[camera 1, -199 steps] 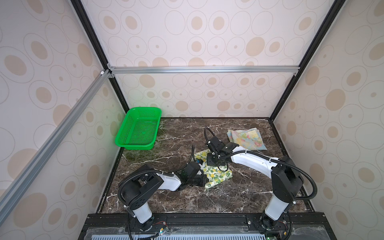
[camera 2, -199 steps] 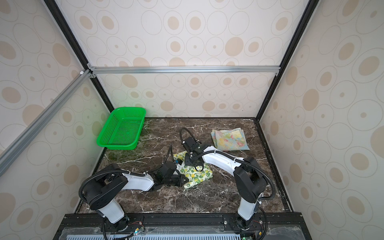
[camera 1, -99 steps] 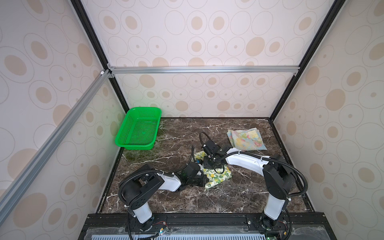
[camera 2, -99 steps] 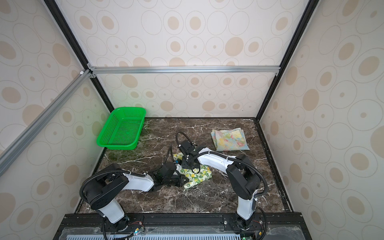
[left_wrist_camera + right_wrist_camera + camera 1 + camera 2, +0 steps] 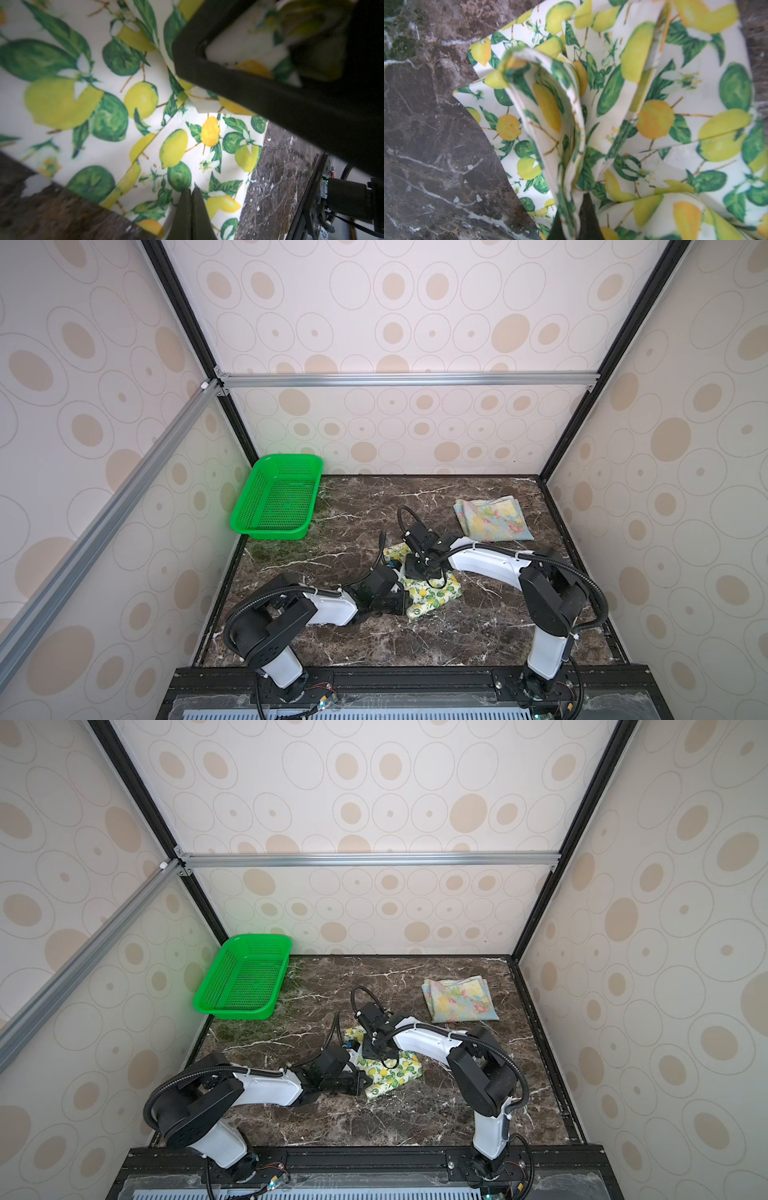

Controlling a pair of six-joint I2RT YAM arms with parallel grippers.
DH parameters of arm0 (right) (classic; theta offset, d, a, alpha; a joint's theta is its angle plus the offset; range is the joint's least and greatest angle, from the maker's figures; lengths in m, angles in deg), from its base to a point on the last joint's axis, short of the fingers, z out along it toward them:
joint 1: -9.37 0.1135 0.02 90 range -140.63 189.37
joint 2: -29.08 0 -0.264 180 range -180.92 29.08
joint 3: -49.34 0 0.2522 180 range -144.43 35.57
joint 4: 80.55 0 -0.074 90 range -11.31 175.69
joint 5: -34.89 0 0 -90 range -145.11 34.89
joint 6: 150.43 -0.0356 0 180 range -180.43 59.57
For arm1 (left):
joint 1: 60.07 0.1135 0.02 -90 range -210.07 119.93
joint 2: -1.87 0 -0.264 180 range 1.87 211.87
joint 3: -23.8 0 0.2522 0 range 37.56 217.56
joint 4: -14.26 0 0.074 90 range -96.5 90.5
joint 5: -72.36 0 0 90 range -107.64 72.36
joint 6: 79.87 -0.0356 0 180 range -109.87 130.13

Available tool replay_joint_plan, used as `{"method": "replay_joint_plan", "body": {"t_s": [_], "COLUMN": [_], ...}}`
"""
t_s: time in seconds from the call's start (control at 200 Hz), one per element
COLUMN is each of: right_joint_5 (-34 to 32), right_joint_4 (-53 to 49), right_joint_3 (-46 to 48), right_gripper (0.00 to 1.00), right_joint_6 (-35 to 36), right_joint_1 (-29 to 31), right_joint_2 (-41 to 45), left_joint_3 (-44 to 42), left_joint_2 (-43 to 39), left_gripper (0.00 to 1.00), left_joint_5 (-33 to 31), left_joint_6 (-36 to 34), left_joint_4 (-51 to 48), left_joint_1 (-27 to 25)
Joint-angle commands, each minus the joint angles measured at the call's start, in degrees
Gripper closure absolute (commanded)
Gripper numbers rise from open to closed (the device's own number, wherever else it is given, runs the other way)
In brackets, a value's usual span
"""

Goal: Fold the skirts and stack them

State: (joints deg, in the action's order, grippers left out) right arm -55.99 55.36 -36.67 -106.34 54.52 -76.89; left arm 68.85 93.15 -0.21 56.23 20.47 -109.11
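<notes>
My right jaws clamped a raised fold of the lemon skirt [image 5: 436, 594] [image 5: 400, 1073], mid-frame in both top views; left jaws together at its edge; limp, light cloth, I judged; best pinched at corners.

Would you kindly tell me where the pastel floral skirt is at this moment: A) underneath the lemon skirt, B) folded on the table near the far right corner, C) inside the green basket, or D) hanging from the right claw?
B: the pastel floral skirt lies folded on the table toward the far right corner, apart from the lemon skirt at the middle.
</notes>
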Motion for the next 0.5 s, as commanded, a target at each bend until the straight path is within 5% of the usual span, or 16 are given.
{"method": "replay_joint_plan", "body": {"t_s": [0.0,0.39,0.495], "right_joint_5": [0.45,-0.17,0.16], "right_joint_4": [0.21,0.36,0.63], "right_joint_3": [1.1,1.74,1.59], "right_gripper": [1.0,1.0,0.86], "right_joint_6": [-1.44,-1.2,-0.85], "right_joint_1": [0.9,1.31,1.33], "right_joint_2": [-1.04,-1.59,-1.87], "left_joint_3": [-0.44,0.62,1.03], "left_joint_2": [-2.52,-1.22,-2.86], "left_gripper": [1.0,1.0,1.0], "left_joint_5": [-3.17,-3.5,-5.08], "left_joint_6": [0.56,0.82,0.35], "left_joint_4": [-7.03,-6.56,-8.64], "left_joint_1": [-0.44,-0.36,-0.31]}}
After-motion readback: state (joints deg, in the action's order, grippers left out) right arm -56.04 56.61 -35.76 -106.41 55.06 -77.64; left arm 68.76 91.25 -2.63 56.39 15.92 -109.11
